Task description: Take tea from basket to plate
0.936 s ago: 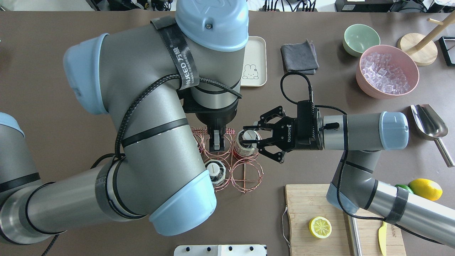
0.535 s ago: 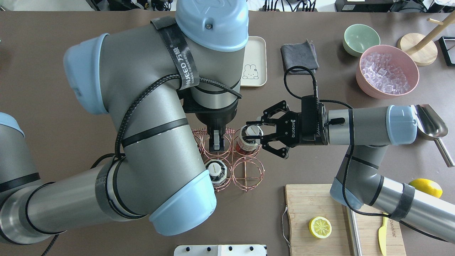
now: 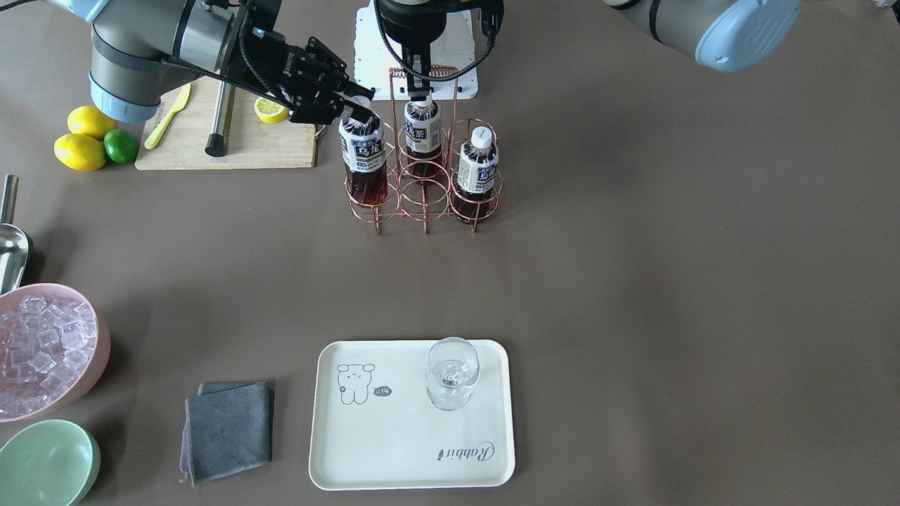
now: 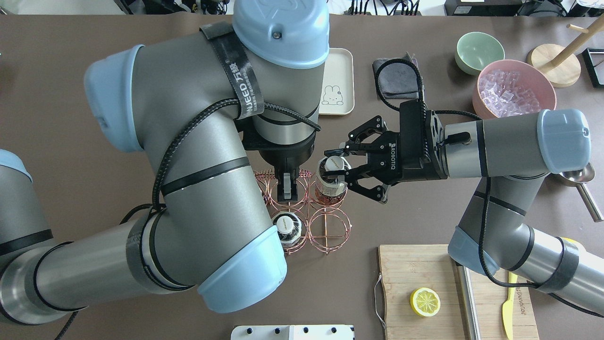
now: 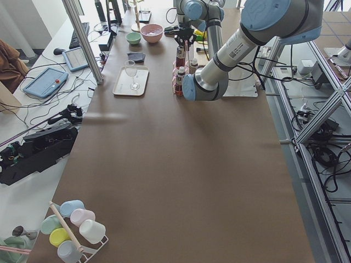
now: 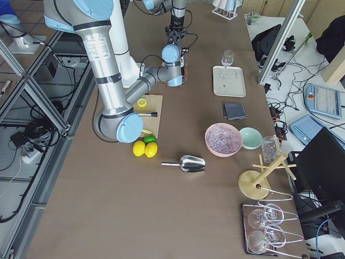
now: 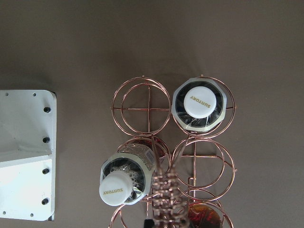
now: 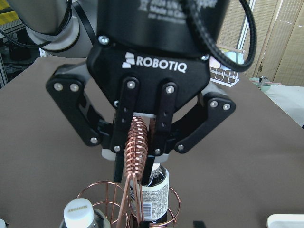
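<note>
The copper wire basket [image 3: 425, 190] holds three tea bottles. My right gripper [image 4: 332, 166] is shut on the white cap and neck of the tea bottle [image 3: 363, 158] at the basket's end on the robot's right. That bottle stands higher than the others, its base still inside the rings. My left gripper [image 4: 288, 189] points down and is shut on the basket's coiled loop handle [image 8: 137, 142]. Two more tea bottles [image 7: 202, 102] [image 7: 116, 183] stand in cells. The cream Rabbit plate [image 3: 394, 450] lies across the table, mostly hidden by my left arm in the overhead view [image 4: 340, 71].
A clear stemmed glass [image 3: 451, 372] stands on the plate. A grey cloth [image 3: 228, 429], pink ice tub [image 3: 42, 351] and green bowl [image 3: 46, 464] lie beside it. A cutting board [image 3: 225, 140] with a lemon half, knife, lemons, lime and a metal scoop [image 4: 571, 163] lies on the robot's right.
My right gripper has risen with the tea bottle in its grip, and the bottle stands higher in its cell. My left gripper has not moved.
</note>
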Action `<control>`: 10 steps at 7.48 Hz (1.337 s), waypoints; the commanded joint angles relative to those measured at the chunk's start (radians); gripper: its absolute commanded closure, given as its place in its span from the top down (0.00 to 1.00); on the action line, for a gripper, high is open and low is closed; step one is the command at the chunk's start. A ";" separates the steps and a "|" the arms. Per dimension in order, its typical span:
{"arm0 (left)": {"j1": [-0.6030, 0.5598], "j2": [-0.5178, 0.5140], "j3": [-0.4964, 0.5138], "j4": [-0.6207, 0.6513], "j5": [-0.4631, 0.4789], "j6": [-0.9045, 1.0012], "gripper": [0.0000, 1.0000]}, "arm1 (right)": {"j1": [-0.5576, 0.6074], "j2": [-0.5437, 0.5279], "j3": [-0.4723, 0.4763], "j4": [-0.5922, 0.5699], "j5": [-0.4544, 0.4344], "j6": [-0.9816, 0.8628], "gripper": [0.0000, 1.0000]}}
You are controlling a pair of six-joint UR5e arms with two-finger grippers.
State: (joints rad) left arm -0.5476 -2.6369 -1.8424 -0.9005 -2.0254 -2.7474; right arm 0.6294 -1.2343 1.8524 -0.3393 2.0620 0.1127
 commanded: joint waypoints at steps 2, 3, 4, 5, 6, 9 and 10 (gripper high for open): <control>0.000 0.002 0.002 0.000 0.001 0.000 0.00 | 0.093 0.048 0.071 -0.139 0.102 0.036 0.00; 0.000 0.000 0.005 0.000 0.001 0.000 0.00 | 0.131 0.062 0.070 -0.139 0.130 0.056 0.00; 0.000 0.000 0.005 0.000 0.001 0.000 0.00 | 0.169 0.064 0.067 -0.138 0.150 0.058 0.00; 0.000 0.000 0.005 0.000 0.001 0.000 0.00 | 0.206 0.064 0.058 -0.135 0.155 0.056 0.00; 0.000 0.000 0.005 0.000 0.001 0.000 0.00 | 0.239 0.078 0.032 -0.133 0.156 0.048 0.00; 0.000 0.006 -0.003 0.000 0.001 0.000 0.00 | 0.291 0.220 -0.176 -0.124 0.159 0.035 0.00; -0.002 0.015 -0.008 0.000 0.001 0.009 0.00 | 0.299 0.263 -0.250 -0.122 0.150 0.016 0.00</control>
State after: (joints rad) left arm -0.5481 -2.6323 -1.8444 -0.9005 -2.0249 -2.7470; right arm 0.9082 -1.0542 1.7346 -0.4662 2.2205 0.1500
